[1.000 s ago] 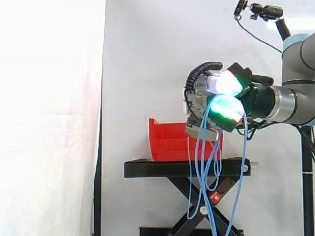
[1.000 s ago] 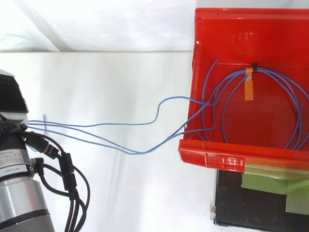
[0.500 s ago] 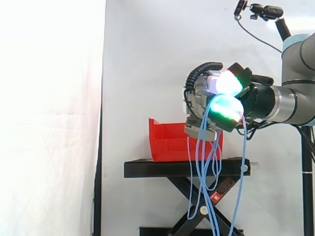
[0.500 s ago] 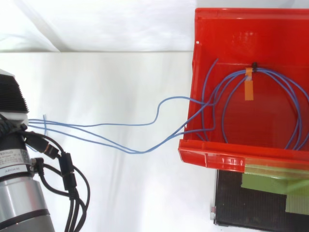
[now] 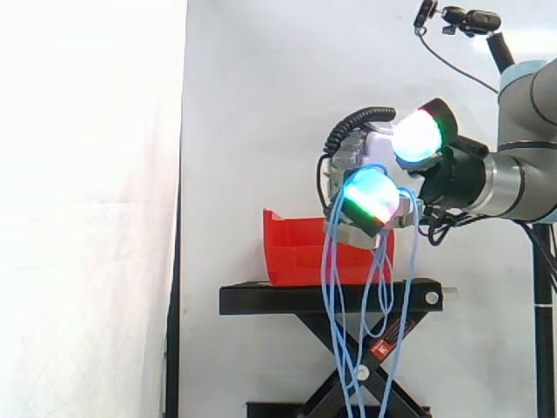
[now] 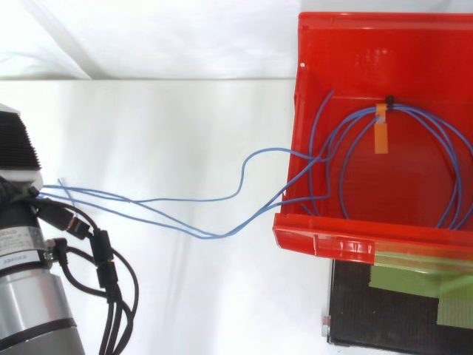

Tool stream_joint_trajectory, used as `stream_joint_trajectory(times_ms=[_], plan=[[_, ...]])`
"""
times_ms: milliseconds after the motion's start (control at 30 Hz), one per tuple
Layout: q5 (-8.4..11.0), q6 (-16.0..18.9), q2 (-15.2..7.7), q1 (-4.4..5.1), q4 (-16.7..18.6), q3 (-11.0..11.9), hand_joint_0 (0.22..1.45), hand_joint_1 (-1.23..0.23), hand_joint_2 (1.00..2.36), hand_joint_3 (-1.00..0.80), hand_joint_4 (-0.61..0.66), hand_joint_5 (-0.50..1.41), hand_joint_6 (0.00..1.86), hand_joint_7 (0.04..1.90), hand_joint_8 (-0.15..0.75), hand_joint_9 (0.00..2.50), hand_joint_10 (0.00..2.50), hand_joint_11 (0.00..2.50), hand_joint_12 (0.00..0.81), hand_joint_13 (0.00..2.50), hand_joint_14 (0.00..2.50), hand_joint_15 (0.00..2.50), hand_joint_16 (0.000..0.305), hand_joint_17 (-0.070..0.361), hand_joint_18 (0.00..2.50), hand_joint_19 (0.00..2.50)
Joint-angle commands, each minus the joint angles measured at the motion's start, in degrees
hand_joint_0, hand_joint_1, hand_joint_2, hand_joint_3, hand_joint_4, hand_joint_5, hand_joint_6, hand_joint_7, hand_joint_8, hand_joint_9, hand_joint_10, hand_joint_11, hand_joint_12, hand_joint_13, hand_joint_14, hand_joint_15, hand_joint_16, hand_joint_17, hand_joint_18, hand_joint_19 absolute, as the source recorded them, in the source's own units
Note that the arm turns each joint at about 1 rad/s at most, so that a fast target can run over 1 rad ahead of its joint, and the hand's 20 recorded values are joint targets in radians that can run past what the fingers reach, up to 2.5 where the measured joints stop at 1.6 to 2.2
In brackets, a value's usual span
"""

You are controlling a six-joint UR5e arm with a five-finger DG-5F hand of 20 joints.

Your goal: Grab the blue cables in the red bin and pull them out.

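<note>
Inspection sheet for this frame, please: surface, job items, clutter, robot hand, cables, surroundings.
Surface: black stand carries the red bin; green tape on its top.
Job's things: red bin upright, cable coil bound with orange tape inside.
Clutter: nothing seen.
Robot hand: raised clear of the bin; grasp unclear.
Cables: blue cables run over the bin wall to the robot hand, then hang down.
Surroundings: white curtain; camera above the arm.

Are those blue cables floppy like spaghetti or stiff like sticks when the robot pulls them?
Probably floppy: the blue cables hang limp in long loops from the hand. Likely light too, as the strands running to the red bin look very thin. They may drag out together, because a black tie bundles the coil inside.
</note>
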Motion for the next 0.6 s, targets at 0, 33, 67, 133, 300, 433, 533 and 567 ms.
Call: stream_joint_trajectory(times_ms=[0,33,67,133,300,433,533,567], plan=[[-0.20,-3.1,0.0,-0.12,1.2,-0.1,0.64,-0.73,1.00,-1.00,0.36,0.93,0.01,0.61,0.283,1.36,0.03,0.96,0.385,1.59,0.26,1.46,0.054,0.121,1.04,1.14],[-0.38,-3.5,0.0,-0.12,1.3,0.0,0.64,-0.74,1.00,-1.00,0.35,0.93,0.01,0.61,0.280,1.35,0.03,0.97,0.392,1.59,0.26,1.48,0.054,0.120,1.04,1.14],[-0.47,-3.5,0.0,-0.03,1.3,-0.1,0.64,-0.74,1.00,-1.00,0.35,0.94,0.01,0.61,0.279,1.35,0.03,0.96,0.388,1.59,0.26,1.46,0.053,0.120,1.04,1.14],[-0.47,-3.5,0.0,-0.03,1.3,0.0,0.65,-0.75,1.00,-1.00,0.35,0.94,0.01,0.62,0.281,1.36,0.03,0.97,0.388,1.59,0.26,1.47,0.053,0.120,1.04,1.15],[-0.47,-3.5,0.0,-0.03,1.4,0.0,0.66,-0.78,1.00,-1.00,0.35,0.96,0.01,0.63,0.274,1.37,0.03,0.98,0.373,1.59,0.25,1.48,0.052,0.117,1.03,1.16],[-0.99,-3.6,0.1,-0.03,1.4,0.0,0.69,-0.83,1.00,-1.00,0.33,1.00,0.01,0.71,0.271,1.38,0.04,1.01,0.363,1.60,0.23,1.51,0.049,0.111,1.02,1.17],[-2.05,-4.2,0.0,-0.03,1.4,0.0,0.70,-0.86,1.00,-1.00,0.31,1.02,0.01,0.77,0.268,1.39,0.04,1.03,0.359,1.59,0.22,1.53,0.048,0.108,1.01,1.17],[-2.66,-4.8,0.1,-0.03,1.4,-0.1,0.70,-0.86,1.00,-1.00,0.31,1.02,0.01,0.77,0.270,1.39,0.04,1.03,0.349,1.59,0.22,1.53,0.047,0.107,1.01,1.17]])
